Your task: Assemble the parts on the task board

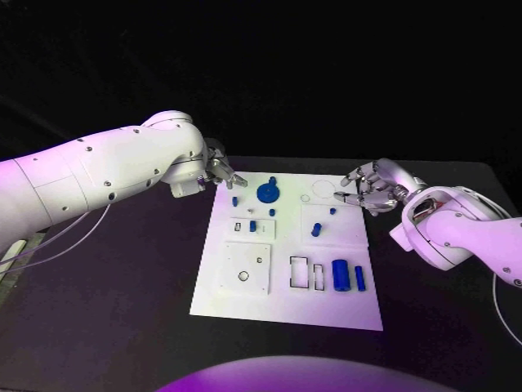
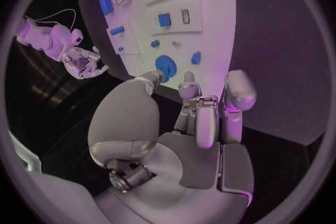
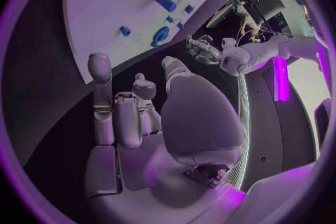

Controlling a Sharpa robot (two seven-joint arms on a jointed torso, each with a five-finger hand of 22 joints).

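The left hand [image 1: 218,171] hovered at the board's [image 1: 214,302] far-left corner, fingers apart and holding nothing. The right hand [image 1: 372,186] hung by the far-right corner, fingers loosely curled but apart, also empty. The board lay in the middle of the dark surface [image 1: 95,327].

Taking the board's centre as the clock's hub, a round blue disc [image 1: 269,193] sat at about 11 o'clock, just beside the left hand's fingertips [image 2: 187,76]. A small blue peg [image 1: 236,201] lay further toward 10 o'clock. Two small pieces [image 1: 254,225] [image 1: 316,229] stood near the hub. A larger blue block [image 1: 341,275] and a slim cylinder [image 1: 359,278] lay side by side at 5 o'clock, next to empty rectangular slots [image 1: 300,272].

The parts looked like rigid, light plastic, probably smooth and prone to slipping from metal fingers. The disc would likely be best pinched across its rim, the cylinder across its middle, and the block by its long sides.
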